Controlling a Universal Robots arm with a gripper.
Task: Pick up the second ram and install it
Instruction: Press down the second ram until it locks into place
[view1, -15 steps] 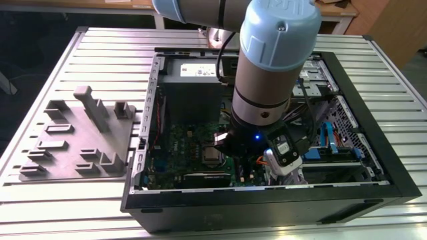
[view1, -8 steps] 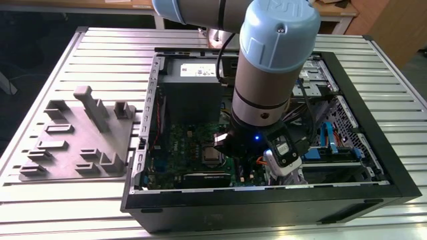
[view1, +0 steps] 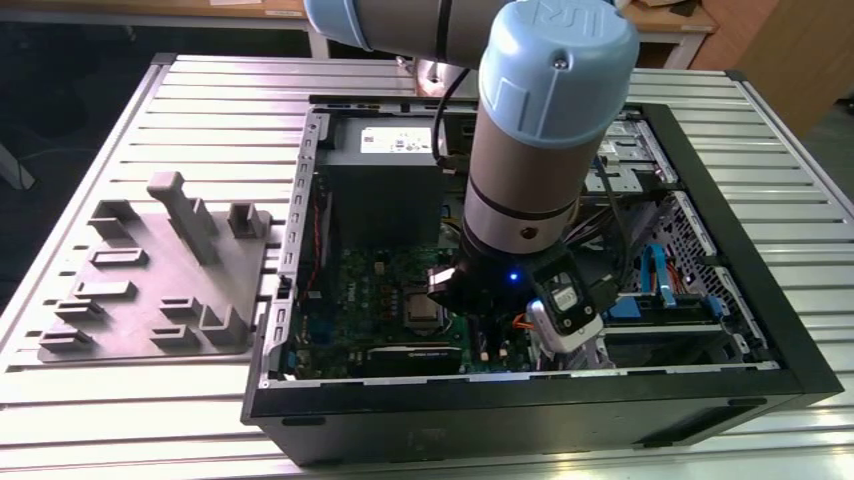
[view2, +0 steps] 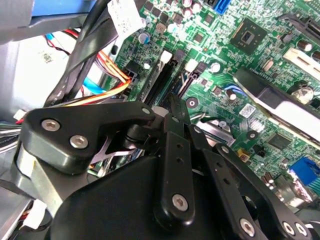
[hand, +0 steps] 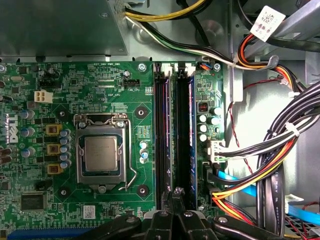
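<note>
The gripper (hand: 173, 196) hangs low inside the computer case (view1: 747, 330), just above the four memory slots (hand: 174, 100). In the first wrist view its fingers (hand: 169, 202) look drawn together, and I see nothing between them.

The second ram (hand: 164, 140) appears to be the long dark strip in a slot nearer the CPU socket (hand: 101, 154). I cannot tell whether it is fully seated.

The risks I see:
- If the closed tip presses a little off the stick's edge, it could slip onto the green motherboard (hand: 60, 90) and scratch it.
- If it pushes near one end only, the stick may tilt, so that one latch stays unlocked.
- The bundled cables (hand: 280, 150) run near the arm and could snag.
</note>
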